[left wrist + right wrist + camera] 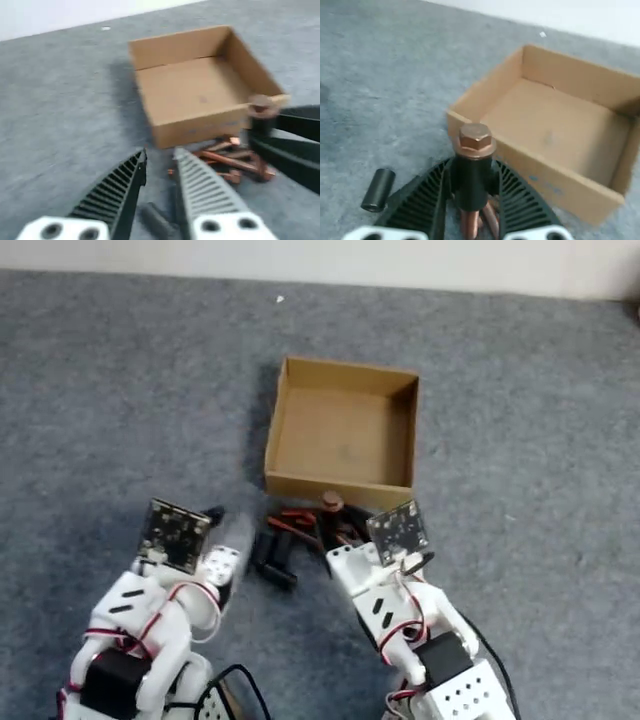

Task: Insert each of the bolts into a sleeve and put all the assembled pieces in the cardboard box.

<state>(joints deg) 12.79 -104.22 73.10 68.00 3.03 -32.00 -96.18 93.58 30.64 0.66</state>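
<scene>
Grey carpet covers the whole working surface, from the lower edge of the high view to near its top. A white wall runs along the top edge. One small white speck lies on the carpet, upper centre-left, near that wall.

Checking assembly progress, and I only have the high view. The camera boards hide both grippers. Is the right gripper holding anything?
Observer: Yes. In the right wrist view the right gripper is shut on a black cylindrical sleeve. The sleeve is upright, with a copper hex-head bolt seated in its top.
Operator: Left one?
Observer: The left gripper is open and holds nothing. A loose black sleeve lies on the grey carpet under it.
Operator: Bolts left?
Observer: The left wrist view shows several loose copper bolts piled just in front of the brown cardboard box. I can't count them exactly.
</scene>
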